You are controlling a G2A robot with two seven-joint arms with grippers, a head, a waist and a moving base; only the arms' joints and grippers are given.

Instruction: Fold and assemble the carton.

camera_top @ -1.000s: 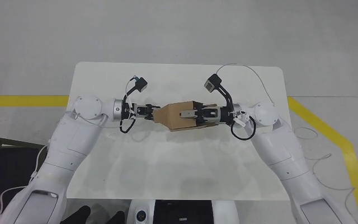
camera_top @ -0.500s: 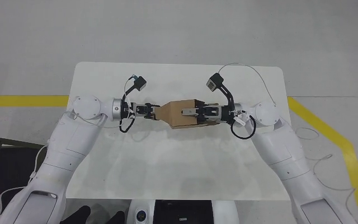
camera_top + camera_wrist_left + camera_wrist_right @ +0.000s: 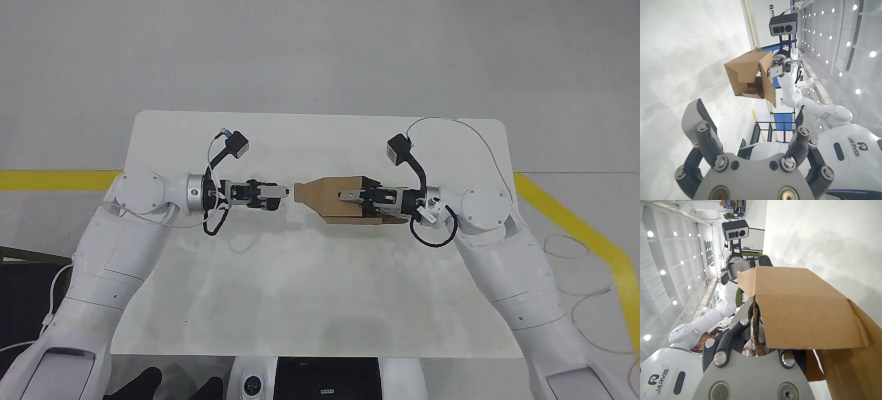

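Two arms, top view: they reach in from opposite sides and meet over the middle of the white table (image 3: 300,300), with a brown carton (image 3: 325,192) between them.
Carton, top view: it lies lengthwise between the arms, with its tapered end toward the left claw (image 3: 283,193) and its wider end at the right claw (image 3: 358,197).
Left claw, top view: it sits just beside the carton's tapered end, with a narrow gap between them.
Right claw, top view: its fingers lie on the carton's wider end and touch it.
Left claw, left wrist view: both fingers are spread wide apart with nothing between them.
Carton, left wrist view: it is ahead of the spread fingers and apart from them. It is partly folded, and one end is open with loose flaps. The right claw grips it from the far side.
Carton, right wrist view: it is very near, showing a flat brown panel with a flap bent off along one side.
Right claw, right wrist view: it is clamped on a wall of the carton. One finger shows beside the cardboard edge, and the other is hidden by the panel.
Left claw, right wrist view: it sits beyond the carton's far end.
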